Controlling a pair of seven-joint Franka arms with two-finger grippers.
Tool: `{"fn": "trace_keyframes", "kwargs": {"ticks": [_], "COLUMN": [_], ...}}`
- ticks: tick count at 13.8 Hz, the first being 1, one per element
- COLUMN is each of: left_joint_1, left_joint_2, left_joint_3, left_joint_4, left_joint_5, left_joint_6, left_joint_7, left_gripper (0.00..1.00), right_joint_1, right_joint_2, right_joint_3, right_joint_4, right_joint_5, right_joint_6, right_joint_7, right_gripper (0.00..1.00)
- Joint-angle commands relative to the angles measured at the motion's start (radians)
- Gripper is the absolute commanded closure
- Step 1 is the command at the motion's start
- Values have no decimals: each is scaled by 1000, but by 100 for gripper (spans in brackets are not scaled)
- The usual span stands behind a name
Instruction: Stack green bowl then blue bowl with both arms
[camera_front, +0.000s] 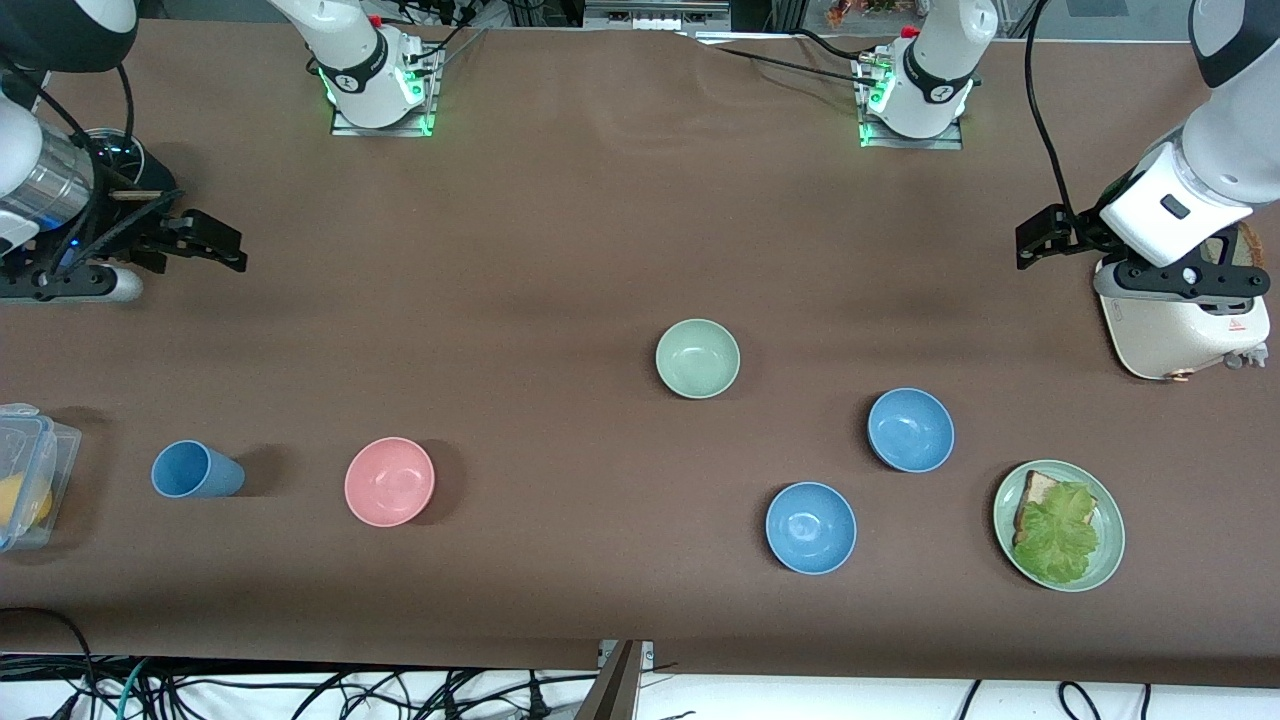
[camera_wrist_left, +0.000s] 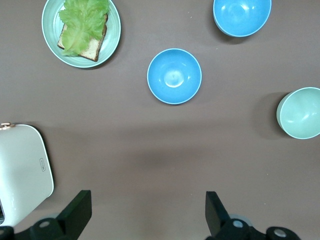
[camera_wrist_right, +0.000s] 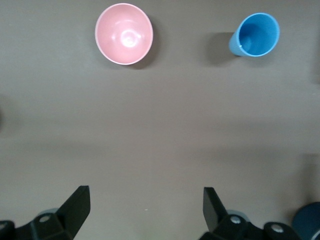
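The green bowl (camera_front: 698, 358) was small, round, pale mint and matte, standing upright and empty on the brown table (camera_front: 560, 250) near its middle. Two glossy medium-blue bowls of the same size sat nearer the front camera, toward the left arm's end: one blue bowl (camera_front: 910, 430) close to the green one, the other blue bowl (camera_front: 811, 527) nearer the camera again. The left gripper (camera_wrist_left: 147, 212) hung over the table at the left arm's end, beside a white toaster (camera_front: 1180, 325), jaws wide apart and holding nothing. The right gripper (camera_wrist_right: 145, 210) was moving at the right arm's end, jaws equally wide and empty.
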Motion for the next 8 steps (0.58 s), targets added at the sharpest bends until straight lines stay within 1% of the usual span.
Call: {"fn": "trace_keyframes", "kwargs": {"ticks": [1, 5, 8], "left_joint_1": [1, 1, 1], "left_joint_2": [10, 10, 10], "left_joint_3": [1, 1, 1], "left_joint_4": [28, 28, 28], "left_joint_5": [-11, -11, -11], "left_joint_6": [-23, -23, -23], "left_joint_7": [-3, -3, -3], "left_gripper": [0, 0, 0], "right_joint_1": [-21, -22, -24], "right_joint_2": [-1, 16, 34], "right_joint_3": [21, 19, 18], "right_joint_4": [-6, 19, 72], "right_joint_5": [-20, -20, -20], "right_joint_6": [-2, 9, -4], "right_joint_7": [-10, -25, -22], "right_gripper": [0, 0, 0]}}
